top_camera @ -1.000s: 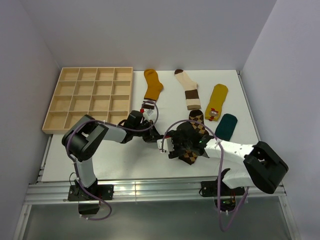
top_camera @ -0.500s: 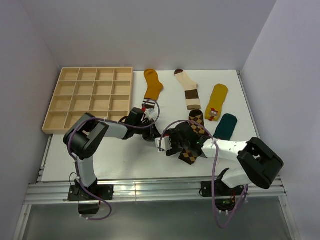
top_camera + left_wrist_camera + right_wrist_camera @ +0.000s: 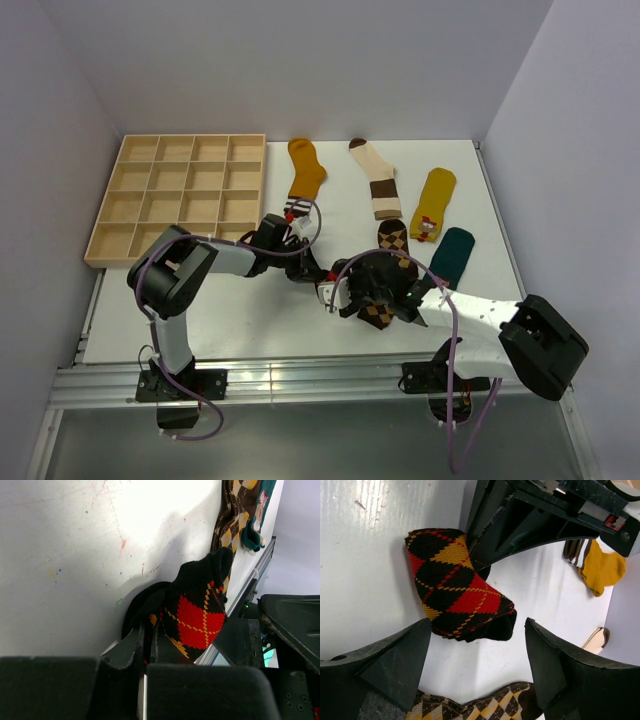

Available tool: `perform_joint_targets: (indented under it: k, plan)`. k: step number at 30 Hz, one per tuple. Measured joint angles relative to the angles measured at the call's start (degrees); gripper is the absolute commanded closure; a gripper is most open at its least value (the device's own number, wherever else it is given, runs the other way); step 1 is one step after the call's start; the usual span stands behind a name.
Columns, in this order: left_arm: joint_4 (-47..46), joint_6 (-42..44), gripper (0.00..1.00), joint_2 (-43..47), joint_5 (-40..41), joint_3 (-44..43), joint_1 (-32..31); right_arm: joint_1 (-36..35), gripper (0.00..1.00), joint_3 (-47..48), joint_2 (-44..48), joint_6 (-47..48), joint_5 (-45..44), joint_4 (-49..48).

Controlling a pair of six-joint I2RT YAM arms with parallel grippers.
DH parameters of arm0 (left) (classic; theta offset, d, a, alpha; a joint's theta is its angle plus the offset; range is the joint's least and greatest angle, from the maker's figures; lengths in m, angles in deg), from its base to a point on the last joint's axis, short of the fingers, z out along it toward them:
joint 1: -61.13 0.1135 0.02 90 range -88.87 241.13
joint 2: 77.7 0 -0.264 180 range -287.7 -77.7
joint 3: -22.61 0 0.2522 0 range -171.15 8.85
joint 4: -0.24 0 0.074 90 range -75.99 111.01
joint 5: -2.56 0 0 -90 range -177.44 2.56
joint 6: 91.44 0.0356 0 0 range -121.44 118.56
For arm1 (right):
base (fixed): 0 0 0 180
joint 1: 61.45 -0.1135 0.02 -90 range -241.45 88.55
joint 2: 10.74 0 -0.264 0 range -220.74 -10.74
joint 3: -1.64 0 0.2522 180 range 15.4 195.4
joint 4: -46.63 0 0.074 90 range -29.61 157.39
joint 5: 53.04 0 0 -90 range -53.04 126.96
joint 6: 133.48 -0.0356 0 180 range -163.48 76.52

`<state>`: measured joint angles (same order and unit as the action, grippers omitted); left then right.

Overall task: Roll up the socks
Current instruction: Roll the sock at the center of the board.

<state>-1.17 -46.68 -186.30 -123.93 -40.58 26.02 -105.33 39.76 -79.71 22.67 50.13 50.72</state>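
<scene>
A black sock with red and yellow argyle (image 3: 455, 585) lies folded into a short bundle on the white table. My left gripper (image 3: 147, 647) is shut on its dark end, and the red diamond part (image 3: 197, 615) sticks out past the fingers. My right gripper (image 3: 477, 630) is open, with one finger on each side of the bundle's near end and not touching it. In the top view the two grippers meet near the table's middle, left (image 3: 303, 268) and right (image 3: 338, 285). A brown and orange argyle sock (image 3: 395, 240) lies flat, partly under the right arm.
A mustard sock (image 3: 305, 170), a cream sock with brown bands (image 3: 377, 180), a yellow sock with a red mark (image 3: 435, 200) and a teal sock (image 3: 455, 252) lie flat across the far half of the table. A wooden compartment tray (image 3: 190, 136) sits at the far left.
The right arm has shifted a little, with its elbow swinging out to the right. Its open gripper has stayed at the bundle. The left gripper has kept its hold and barely moved.
</scene>
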Motion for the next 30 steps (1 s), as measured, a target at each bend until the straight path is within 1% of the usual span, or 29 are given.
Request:
perform_joint_targets:
  k: [4, 12, 18, 21, 24, 25, 26, 27, 28, 29, 30]
  plan:
    - [0.1, 0.4, 1.00, -0.1, -0.2, -0.1, 0.0, -0.2, 0.17, 0.0, 0.1, 1.2, 0.4, 1.7]
    - [0.7, 0.7, 1.00, -1.2, -1.9, -1.1, 0.4, -2.8, 0.16, 0.0, -0.8, 4.2, 0.4, 3.2]
    - [1.6, 1.1, 1.00, -1.6, -2.6, -1.9, 0.5, -2.9, 0.16, 1.1, -6.0, 6.0, -0.3, 2.4]
    - [2.4, 1.3, 1.00, -1.7, -2.6, -2.3, 0.5, -2.9, 0.19, 2.6, -8.6, 6.4, -0.4, 1.1]
    - [2.6, 1.7, 1.00, -1.7, -2.7, -2.4, 0.5, -3.0, 0.30, 4.1, -11.3, 6.2, -0.7, -0.1]
    - [2.8, 1.7, 1.00, -1.7, -2.7, -2.4, 0.5, -3.0, 0.37, 4.6, -12.0, 5.9, -0.9, -0.2]
    - [2.9, 1.8, 1.00, -1.7, -2.7, -2.5, 0.5, -3.0, 0.40, 4.9, -12.5, 5.7, -0.9, 0.1]
    - [3.1, 2.1, 1.00, -1.7, -2.7, -2.6, 0.5, -3.0, 0.47, 5.0, -12.7, 5.4, -0.9, 0.4]
    - [3.2, 2.2, 1.00, -1.7, -2.7, -2.7, 0.5, -2.8, 0.67, 5.3, -12.9, 5.2, -0.9, 1.3]
    - [3.3, 2.4, 1.00, -1.7, -2.7, -2.7, 0.5, -2.8, 0.75, 5.7, -12.9, 4.9, -1.1, 2.3]
    - [3.5, 2.6, 1.00, -1.7, -2.7, -2.8, 0.6, -2.7, 0.79, 6.1, -12.9, 4.9, -1.1, 3.1]
